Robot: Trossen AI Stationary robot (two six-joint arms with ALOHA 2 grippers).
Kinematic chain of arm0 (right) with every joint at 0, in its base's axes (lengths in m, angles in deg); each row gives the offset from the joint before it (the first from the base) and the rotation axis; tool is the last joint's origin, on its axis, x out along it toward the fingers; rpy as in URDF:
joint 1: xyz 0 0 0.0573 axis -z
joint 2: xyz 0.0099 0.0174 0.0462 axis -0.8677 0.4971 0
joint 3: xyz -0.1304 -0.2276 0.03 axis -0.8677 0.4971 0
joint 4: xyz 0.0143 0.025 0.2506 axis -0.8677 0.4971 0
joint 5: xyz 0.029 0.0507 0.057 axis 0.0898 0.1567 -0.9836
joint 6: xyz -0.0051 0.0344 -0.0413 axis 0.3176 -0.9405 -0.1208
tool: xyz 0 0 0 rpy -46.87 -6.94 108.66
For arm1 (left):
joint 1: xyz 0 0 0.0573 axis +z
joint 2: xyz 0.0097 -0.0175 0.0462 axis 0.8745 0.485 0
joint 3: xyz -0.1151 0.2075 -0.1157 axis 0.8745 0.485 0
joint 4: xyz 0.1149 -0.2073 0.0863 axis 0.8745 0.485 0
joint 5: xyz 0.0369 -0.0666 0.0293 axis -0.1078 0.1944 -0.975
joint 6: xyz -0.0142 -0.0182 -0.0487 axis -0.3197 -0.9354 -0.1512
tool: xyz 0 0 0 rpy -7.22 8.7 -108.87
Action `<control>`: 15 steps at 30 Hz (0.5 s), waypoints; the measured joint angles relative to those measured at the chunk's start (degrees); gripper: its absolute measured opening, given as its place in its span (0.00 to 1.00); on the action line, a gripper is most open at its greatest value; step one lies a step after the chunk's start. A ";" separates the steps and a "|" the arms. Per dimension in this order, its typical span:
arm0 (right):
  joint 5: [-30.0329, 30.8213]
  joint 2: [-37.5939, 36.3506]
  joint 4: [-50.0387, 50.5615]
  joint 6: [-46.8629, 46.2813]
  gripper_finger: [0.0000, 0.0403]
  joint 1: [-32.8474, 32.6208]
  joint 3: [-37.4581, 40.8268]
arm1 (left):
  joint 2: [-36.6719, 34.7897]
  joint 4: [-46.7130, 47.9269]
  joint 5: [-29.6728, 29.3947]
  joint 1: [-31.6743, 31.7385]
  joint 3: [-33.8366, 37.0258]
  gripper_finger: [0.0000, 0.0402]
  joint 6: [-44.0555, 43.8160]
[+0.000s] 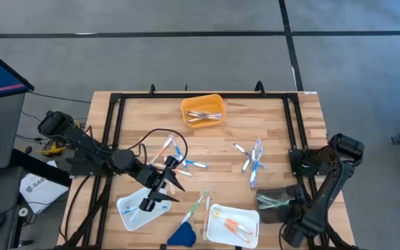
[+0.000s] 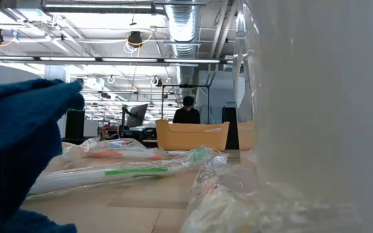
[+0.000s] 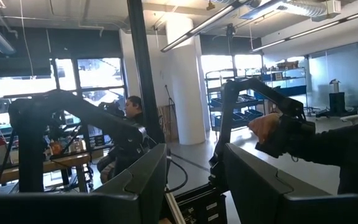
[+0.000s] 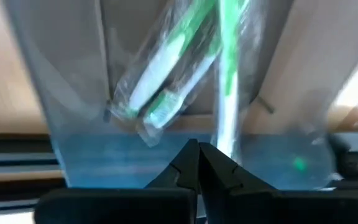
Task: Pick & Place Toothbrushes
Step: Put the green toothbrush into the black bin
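Loose toothbrushes lie in two clusters mid-table, a blue and orange one [image 1: 177,156] and a blue and white one [image 1: 253,161]. A green toothbrush [image 1: 197,203] lies between the two white trays. My left gripper [image 1: 161,185] hovers at the far edge of the left white tray [image 1: 132,210], open; its fingers [image 3: 137,182] hold nothing. My right gripper [image 4: 197,157] is shut, tips together, over the clear tray [image 1: 275,201] at the right, which holds wrapped green toothbrushes [image 4: 160,81]. One green toothbrush [image 4: 227,74] ends right at the tips; a pinch on it cannot be made out.
An orange tray [image 1: 202,110] with several toothbrushes stands at the back centre. A second white tray [image 1: 233,223] near the front holds orange ones. A dark-blue wedge [image 1: 181,235] sits at the front edge. A black frame [image 1: 114,118] rings the table. A person [image 2: 188,111] sits far behind.
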 joint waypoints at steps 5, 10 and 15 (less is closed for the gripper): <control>-3.27 0.00 -0.76 0.42 0.00 0.00 3.76 | 0.00 0.15 0.00 0.00 0.00 0.38 0.00; -3.24 0.00 0.07 0.47 0.00 0.00 4.68 | 0.00 0.15 0.00 0.00 0.00 0.38 0.00; -3.04 0.00 0.21 0.90 0.00 0.02 4.68 | 0.00 0.14 0.00 0.00 0.00 0.38 0.00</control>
